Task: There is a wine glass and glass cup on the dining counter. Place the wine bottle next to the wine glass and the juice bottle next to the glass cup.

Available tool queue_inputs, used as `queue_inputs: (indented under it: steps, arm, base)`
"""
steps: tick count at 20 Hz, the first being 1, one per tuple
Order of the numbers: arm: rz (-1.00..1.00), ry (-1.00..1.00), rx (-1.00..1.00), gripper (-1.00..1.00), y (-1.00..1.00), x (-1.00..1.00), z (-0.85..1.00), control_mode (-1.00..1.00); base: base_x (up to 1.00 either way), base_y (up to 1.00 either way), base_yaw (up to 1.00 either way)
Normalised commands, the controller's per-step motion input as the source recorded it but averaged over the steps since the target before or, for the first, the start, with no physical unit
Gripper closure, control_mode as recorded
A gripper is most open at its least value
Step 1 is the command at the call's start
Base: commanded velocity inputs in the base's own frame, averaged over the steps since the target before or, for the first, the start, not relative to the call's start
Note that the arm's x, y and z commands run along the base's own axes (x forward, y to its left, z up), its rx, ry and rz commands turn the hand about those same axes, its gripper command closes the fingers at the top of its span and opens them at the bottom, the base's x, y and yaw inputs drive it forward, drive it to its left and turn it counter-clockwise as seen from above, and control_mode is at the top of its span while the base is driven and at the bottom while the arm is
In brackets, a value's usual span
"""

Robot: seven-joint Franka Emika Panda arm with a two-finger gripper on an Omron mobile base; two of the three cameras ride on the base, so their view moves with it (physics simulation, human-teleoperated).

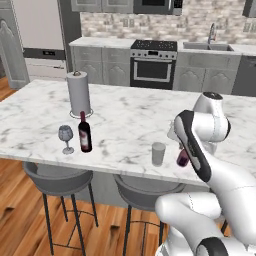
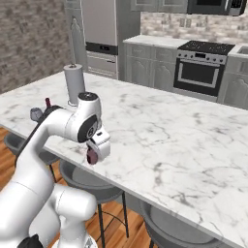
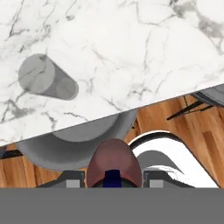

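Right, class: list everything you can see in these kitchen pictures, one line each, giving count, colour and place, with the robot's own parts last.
dining counter: one, white with grey veins, across the middle.
wine bottle: one, dark with red cap, upright on the counter, left part.
wine glass: one, clear, just left of the wine bottle.
glass cup: one, translucent grey, near the counter's front edge.
juice bottle: one, dark red, held in the gripper right of the glass cup.
paper towel roll: one, white, behind the wine bottle.
stools: grey, under the counter's front edge.
oven: one, dark and steel, back wall.
sink: one, back worktop.
gripper: one, white, shut on the juice bottle.
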Motion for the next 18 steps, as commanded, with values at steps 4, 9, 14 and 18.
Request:
queue_inputs:
  steps: [4,9,14,18]
  arm:
    - [0.4,-0.14,-0.01,1.0,-0.34,0.02,0.06,-1.0]
    - [0.34,-0.04,0.0,1.0,-0.37,0.17,0.0,-1.0]
    - [0.29,0.06,-0.07,1.0,-0.32,0.26,0.0,-1.0]
    - [0.27,0.13,-0.14,1.0,-0.12,0.27,-0.11,-1.0]
  base:
    - [0.0,0.0,0.0]
    - [0.0,0.0,0.0]
    - [0.0,0.0,0.0]
    - [0.0,0.0,0.0]
